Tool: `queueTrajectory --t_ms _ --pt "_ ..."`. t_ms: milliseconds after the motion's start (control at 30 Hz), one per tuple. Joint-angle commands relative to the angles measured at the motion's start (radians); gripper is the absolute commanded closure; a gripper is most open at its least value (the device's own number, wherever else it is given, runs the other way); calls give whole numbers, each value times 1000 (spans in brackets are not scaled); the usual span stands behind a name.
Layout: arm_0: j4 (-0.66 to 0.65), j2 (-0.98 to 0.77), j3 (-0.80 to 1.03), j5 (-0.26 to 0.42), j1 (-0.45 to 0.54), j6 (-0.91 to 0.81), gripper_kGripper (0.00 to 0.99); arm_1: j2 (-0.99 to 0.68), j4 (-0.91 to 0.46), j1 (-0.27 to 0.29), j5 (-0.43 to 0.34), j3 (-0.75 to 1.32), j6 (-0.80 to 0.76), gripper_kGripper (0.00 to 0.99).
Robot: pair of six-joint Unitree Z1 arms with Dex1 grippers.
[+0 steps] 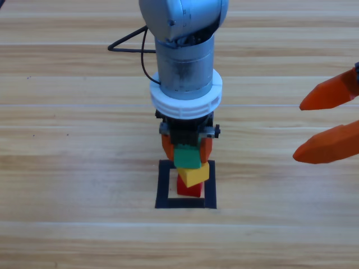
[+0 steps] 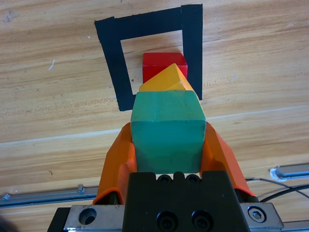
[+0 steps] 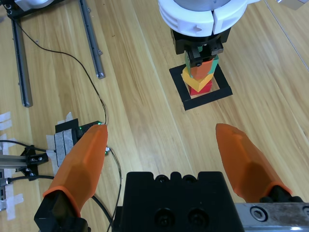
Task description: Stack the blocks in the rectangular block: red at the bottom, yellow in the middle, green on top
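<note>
The left tool, clamped on the small matte teal-green cube's flat sides, holds this likely light, rigid block over the rotated yellow cube on the red cube inside the black tape outline mid-surface, while the right tool waits spread apart at the surface's right edge.

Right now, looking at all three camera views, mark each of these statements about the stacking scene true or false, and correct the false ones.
1. The left gripper grips the green cube. True.
2. The red cube lies outside the black tape outline. False: it sits inside the outline.
3. The yellow cube rests on the red cube. True; it sits turned relative to it.
4. The right gripper holds a cube. False: it waits at the right edge, open and empty.
5. The green cube lies on the bare table. False: it is at the top of the stack, above the yellow cube, between the left gripper's orange jaws.
</note>
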Motion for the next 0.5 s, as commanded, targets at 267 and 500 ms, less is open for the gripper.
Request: queueTrajectory --t_ms 267,500 --pt "6 4 6 22 -34 -20 0 -13 -13 -27 14 33 -6 4" --pt "6 -29 27 33 -34 -18 0 -24 -13 -25 16 38 -6 4"
